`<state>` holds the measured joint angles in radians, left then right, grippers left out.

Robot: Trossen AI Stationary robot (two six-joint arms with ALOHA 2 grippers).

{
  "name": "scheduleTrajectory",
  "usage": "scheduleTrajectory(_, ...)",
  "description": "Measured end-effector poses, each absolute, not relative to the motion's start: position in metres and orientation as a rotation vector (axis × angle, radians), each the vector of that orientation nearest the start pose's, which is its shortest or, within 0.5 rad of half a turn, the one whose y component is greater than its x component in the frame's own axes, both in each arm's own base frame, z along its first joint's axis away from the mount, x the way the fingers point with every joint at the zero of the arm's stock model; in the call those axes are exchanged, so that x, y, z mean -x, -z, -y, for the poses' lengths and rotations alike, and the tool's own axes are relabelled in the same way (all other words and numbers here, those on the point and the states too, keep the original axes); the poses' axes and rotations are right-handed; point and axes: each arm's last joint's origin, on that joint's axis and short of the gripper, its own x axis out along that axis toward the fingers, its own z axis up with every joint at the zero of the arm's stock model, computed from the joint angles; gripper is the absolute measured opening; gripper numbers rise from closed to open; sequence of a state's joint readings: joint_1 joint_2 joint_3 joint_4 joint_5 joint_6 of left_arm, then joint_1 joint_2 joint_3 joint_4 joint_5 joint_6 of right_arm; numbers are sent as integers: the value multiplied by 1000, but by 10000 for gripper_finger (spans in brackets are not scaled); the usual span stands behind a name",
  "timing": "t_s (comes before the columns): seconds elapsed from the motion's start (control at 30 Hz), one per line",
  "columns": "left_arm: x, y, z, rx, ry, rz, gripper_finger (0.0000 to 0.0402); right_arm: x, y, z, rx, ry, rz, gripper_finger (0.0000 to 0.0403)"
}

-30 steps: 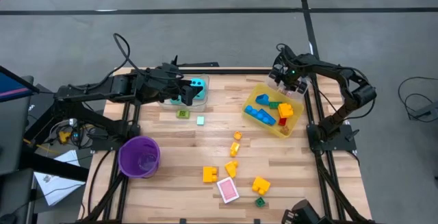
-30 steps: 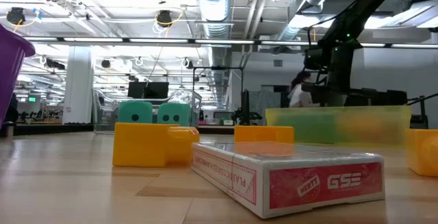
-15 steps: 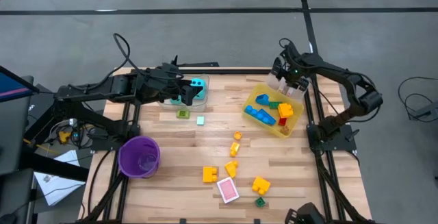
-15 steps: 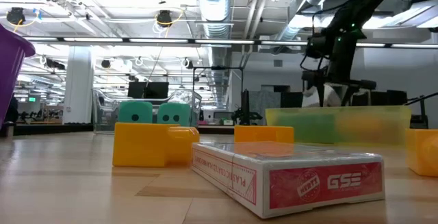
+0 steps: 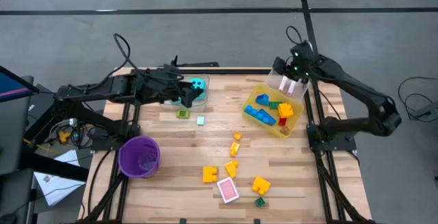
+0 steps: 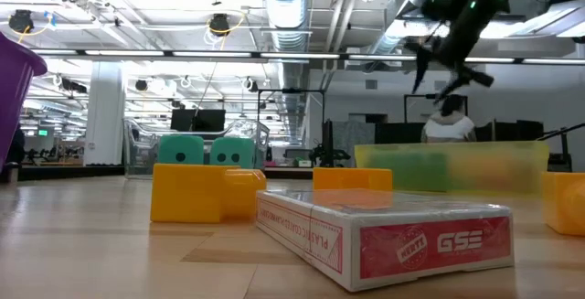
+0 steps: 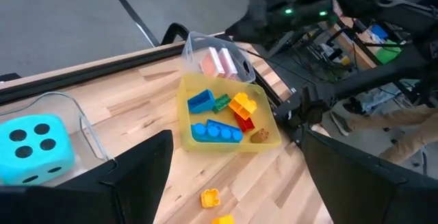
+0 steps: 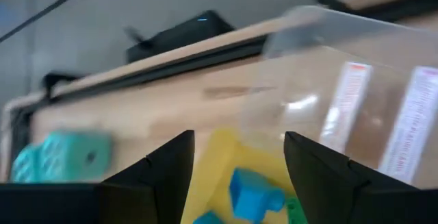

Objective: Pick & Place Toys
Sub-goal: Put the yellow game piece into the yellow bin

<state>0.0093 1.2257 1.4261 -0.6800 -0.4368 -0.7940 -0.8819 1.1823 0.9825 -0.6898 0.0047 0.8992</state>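
Two cyan dice (image 6: 207, 150) sit in a clear container (image 5: 200, 95) at the far left; one die (image 7: 33, 149) shows beside my left gripper (image 7: 236, 138), which hovers open there with nothing between its fingers. My right gripper (image 5: 291, 80) hangs open above a clear tub (image 8: 356, 94) holding pink cards (image 7: 219, 62) at the far right corner. Beside the tub, the yellow bin (image 5: 256, 92) holds blue, green, orange and red bricks. Loose yellow and orange bricks (image 5: 233, 162) and a pink card pack (image 5: 228, 190) lie on the table's near middle.
A purple cup (image 5: 140, 157) stands at the near left. Two small green bricks (image 5: 183, 114) lie near the dice container. A green brick (image 5: 260, 201) and a yellow brick (image 5: 260, 184) rest near the front edge. Bare wood lies between the cup and the brick trail.
My right gripper has risen from just over the card tub and tipped, its arm swinging outward past the table's right edge. The left arm and the toys have stayed where they were.
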Motion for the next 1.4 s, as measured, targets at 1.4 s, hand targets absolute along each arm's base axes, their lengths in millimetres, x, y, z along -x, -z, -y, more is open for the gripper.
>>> scheduleTrajectory(1.4,-257,-420,45,303,-43,-364,328,-131,-356,21,-765,318,-383,218)
